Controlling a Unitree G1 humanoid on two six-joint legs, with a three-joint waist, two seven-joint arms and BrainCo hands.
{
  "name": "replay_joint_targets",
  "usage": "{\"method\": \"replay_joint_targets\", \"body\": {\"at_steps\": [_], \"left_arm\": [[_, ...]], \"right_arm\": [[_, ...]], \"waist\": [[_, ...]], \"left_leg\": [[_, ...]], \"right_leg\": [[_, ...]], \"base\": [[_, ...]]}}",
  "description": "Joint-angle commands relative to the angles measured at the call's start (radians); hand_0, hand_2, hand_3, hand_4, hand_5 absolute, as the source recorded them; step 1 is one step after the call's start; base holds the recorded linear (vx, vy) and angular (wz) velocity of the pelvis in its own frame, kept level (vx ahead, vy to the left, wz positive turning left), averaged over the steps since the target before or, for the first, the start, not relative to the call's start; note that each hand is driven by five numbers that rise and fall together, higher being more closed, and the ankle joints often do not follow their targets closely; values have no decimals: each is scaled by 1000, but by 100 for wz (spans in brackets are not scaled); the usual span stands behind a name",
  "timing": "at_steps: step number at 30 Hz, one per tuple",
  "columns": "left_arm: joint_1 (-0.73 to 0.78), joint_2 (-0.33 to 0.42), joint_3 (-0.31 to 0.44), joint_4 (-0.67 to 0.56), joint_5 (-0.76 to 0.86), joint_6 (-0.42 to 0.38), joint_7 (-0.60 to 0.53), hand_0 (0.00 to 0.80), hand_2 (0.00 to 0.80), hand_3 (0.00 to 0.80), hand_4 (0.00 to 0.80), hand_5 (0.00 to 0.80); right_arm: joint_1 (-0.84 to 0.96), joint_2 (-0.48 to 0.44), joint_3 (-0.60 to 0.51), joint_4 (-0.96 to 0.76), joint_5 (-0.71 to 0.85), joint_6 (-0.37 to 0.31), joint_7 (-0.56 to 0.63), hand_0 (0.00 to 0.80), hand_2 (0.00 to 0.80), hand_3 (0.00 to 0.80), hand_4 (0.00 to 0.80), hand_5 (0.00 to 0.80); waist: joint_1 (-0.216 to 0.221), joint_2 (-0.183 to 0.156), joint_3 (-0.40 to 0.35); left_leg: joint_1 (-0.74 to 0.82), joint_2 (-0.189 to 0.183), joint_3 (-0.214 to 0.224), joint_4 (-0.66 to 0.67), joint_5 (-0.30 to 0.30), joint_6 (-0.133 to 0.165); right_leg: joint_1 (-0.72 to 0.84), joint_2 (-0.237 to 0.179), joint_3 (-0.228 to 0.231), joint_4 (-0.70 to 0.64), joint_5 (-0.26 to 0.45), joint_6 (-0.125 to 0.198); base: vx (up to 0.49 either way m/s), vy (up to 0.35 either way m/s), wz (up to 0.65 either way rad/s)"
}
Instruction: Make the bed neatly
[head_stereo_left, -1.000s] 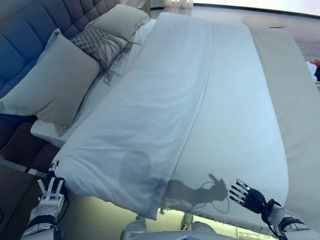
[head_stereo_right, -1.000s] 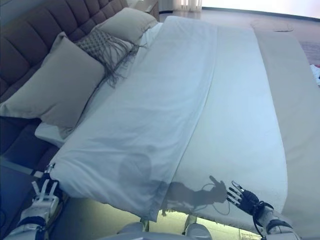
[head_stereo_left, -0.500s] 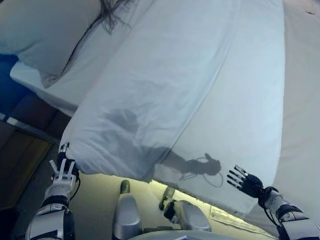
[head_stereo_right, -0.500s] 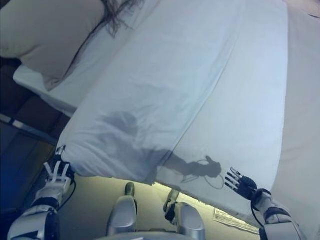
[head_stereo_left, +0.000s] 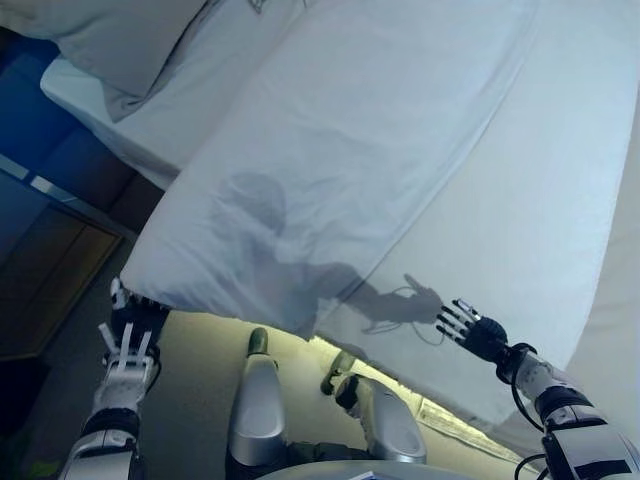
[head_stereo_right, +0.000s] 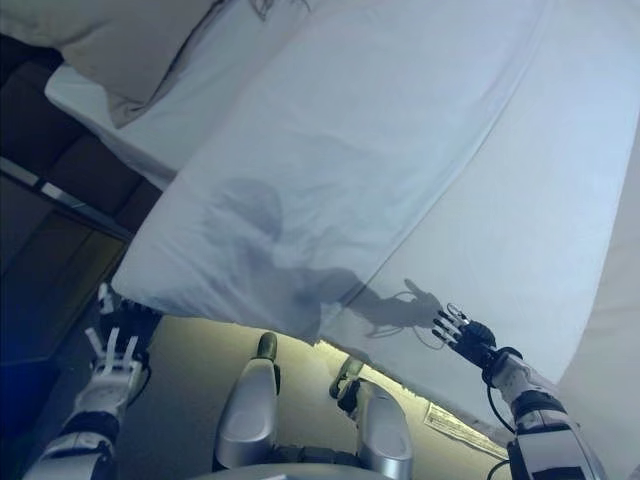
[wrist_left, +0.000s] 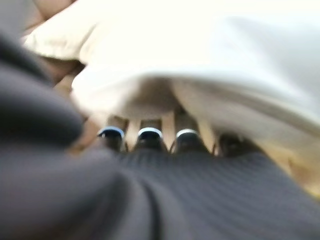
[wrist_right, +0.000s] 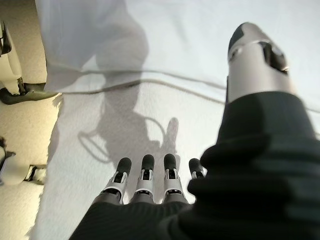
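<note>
A white duvet (head_stereo_left: 330, 150) lies folded over the left half of the bed, its near corner (head_stereo_left: 135, 295) hanging past the mattress edge. The white sheet (head_stereo_left: 520, 230) beside it is bare. My left hand (head_stereo_left: 127, 350) sits just below that corner, fingers (wrist_left: 145, 137) straight and pointing up at the duvet's underside, holding nothing. My right hand (head_stereo_left: 475, 332) hovers open over the sheet near the bed's near edge, fingers (wrist_right: 145, 175) spread, a little short of the duvet's folded edge (wrist_right: 150, 80).
A beige pillow (head_stereo_left: 110, 30) lies at the head of the bed, upper left. A dark padded headboard (head_stereo_left: 30, 120) and a wooden panel (head_stereo_left: 50, 290) stand to the left. Pale floor (head_stereo_left: 190, 410) runs along the bed's near side.
The camera has tilted down towards the bed's near edge. My right hand has moved forward, closer to the duvet's fold. My left hand has opened and moved down, letting go of the corner.
</note>
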Motion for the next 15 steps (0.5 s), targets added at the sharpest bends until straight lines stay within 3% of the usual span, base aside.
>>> {"method": "replay_joint_targets", "body": {"at_steps": [1, 8, 15], "left_arm": [[72, 64, 30, 2, 16, -41, 40, 0, 0, 0, 0, 0], [27, 90, 31, 139, 180, -7, 231, 0, 0, 0, 0, 0], [12, 64, 38, 239, 244, 33, 291, 0, 0, 0, 0, 0]], "right_arm": [[-5, -18, 17, -7, -1, -16, 13, 0, 0, 0, 0, 0], [4, -30, -5, 36, -51, -1, 35, 0, 0, 0, 0, 0], [39, -21, -31, 66, -83, 0, 56, 0, 0, 0, 0, 0]], "waist": [[37, -2, -33], [0, 29, -89], [-29, 38, -138]], "left_leg": [[-15, 6, -8, 51, 2, 9], [41, 8, 25, 31, 4, 0], [97, 14, 47, 9, -1, -7]], "right_leg": [[10, -129, 61, 18, 70, 114], [53, -123, 87, 2, 48, 117], [88, -114, 109, -11, 34, 122]], "base": [[37, 35, -4], [58, 44, -12], [90, 1, -12]]}}
